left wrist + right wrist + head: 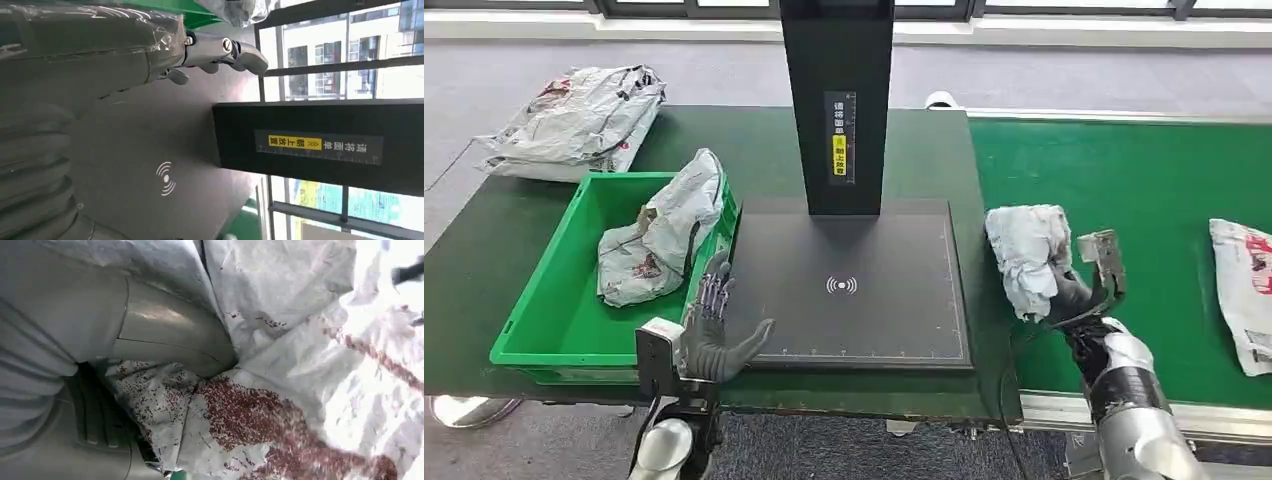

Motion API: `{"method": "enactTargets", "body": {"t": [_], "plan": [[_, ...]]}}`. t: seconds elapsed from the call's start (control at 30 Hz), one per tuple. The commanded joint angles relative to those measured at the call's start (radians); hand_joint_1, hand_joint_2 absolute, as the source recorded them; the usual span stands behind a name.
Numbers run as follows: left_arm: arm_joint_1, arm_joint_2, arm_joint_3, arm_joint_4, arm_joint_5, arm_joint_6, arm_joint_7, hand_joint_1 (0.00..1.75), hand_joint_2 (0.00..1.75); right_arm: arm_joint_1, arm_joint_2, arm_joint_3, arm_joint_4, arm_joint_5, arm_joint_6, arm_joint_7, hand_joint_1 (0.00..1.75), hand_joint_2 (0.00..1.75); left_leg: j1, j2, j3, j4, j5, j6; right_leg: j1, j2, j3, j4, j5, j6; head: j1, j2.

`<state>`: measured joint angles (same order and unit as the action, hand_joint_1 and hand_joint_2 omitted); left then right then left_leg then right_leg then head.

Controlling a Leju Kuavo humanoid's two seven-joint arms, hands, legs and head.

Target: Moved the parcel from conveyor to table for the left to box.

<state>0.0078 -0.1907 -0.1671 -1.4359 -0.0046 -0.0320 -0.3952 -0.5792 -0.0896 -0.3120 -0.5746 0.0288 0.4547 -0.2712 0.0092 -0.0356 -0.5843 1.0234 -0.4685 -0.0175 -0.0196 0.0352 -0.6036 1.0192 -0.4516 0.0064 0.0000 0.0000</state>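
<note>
Two robot hands: right robot hand (1074,295) grips parcel (1027,256) above conveyor (1144,190); left robot hand (714,330) spread, holding nothing.

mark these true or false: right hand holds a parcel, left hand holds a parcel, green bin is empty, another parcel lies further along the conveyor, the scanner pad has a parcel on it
1. The right hand holds a parcel. True; it grips the crumpled white bag at the conveyor edge.
2. The left hand holds a parcel. False; it holds nothing, fingers apart, beside the black scanner pad.
3. The green bin is empty. False; a grey bag lies in it.
4. Another parcel lies further along the conveyor. True; a white bag lies on the belt at the picture's right edge.
5. The scanner pad has a parcel on it. False; its surface is bare.
</note>
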Motion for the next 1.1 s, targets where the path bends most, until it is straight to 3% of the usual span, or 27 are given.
{"method": "enactTargets", "body": {"t": [0.03, 0.2, 0.3, 0.43, 0.6, 0.67, 0.83, 1.1], "plan": [[0.004, -0.008, 0.038, 0.012, -0.007, 0.006, 0.001, 0.00, 1.75, 0.038, 0.055, -0.032, -0.217, -0.089, -0.029, 0.056, 1.75, 1.75, 0.000, 0.004, 0.001, -0.001, 0.000, 0.000, 0.001, 0.000, 0.000, -0.001, 0.000, -0.001, 0.000, 0.000], [0.003, -0.013, 0.040, 0.022, -0.011, 0.006, 0.001, 0.00, 1.75, 0.064, 0.055, -0.003, -0.293, -0.141, -0.065, 0.017, 1.75, 1.75, 0.000, 0.004, 0.001, -0.002, 0.000, 0.000, 0.000, -0.001, 0.001, -0.002, 0.001, -0.001, 0.000, 0.000], [0.007, -0.008, 0.033, 0.031, -0.017, 0.011, -0.003, 0.00, 1.75, 0.121, 0.059, 0.084, -0.527, -0.138, -0.154, 0.013, 1.75, 1.75, -0.001, 0.005, 0.000, -0.001, 0.000, 0.000, 0.000, -0.001, -0.001, -0.001, 0.000, -0.001, 0.000, 0.000], [-0.005, -0.006, 0.024, 0.053, -0.016, 0.012, -0.013, 0.00, 1.75, 0.127, 0.063, 0.223, -0.620, -0.081, -0.178, 0.044, 1.75, 1.75, -0.001, 0.005, 0.000, -0.001, 0.000, 0.001, -0.001, 0.000, -0.002, 0.000, 0.000, -0.001, 0.000, 0.000], [-0.035, -0.009, 0.010, 0.055, -0.020, 0.010, -0.007, 0.00, 1.75, 0.005, 0.091, 0.440, -0.420, 0.070, -0.250, 0.081, 1.75, 1.75, -0.001, 0.009, -0.001, -0.001, 0.000, 0.000, 0.000, 0.006, -0.003, 0.000, 0.002, -0.001, 0.000, 0.000], [-0.041, -0.009, 0.008, 0.053, -0.020, 0.009, -0.003, 0.00, 1.75, -0.026, 0.107, 0.468, -0.338, 0.083, -0.270, 0.075, 1.75, 1.75, 0.000, 0.014, 0.001, -0.002, 0.000, 0.000, 0.002, 0.007, -0.003, -0.001, 0.003, -0.002, 0.000, 0.000], [-0.047, -0.003, -0.012, 0.035, -0.027, -0.001, 0.009, 0.00, 1.75, -0.169, 0.205, 0.623, 0.032, 0.133, -0.248, 0.092, 1.75, 1.75, 0.000, 0.014, 0.002, -0.003, 0.002, -0.001, 0.003, 0.006, -0.001, -0.003, 0.004, -0.002, 0.000, 0.000], [-0.099, 0.017, -0.051, 0.082, -0.035, 0.003, 0.009, 0.00, 1.75, -0.147, 0.365, 0.730, 0.168, 0.125, -0.205, 0.078, 1.75, 1.75, 0.001, 0.005, 0.001, -0.002, 0.003, -0.002, 0.003, 0.002, -0.001, 0.000, 0.001, -0.003, 0.000, 0.000]]}}
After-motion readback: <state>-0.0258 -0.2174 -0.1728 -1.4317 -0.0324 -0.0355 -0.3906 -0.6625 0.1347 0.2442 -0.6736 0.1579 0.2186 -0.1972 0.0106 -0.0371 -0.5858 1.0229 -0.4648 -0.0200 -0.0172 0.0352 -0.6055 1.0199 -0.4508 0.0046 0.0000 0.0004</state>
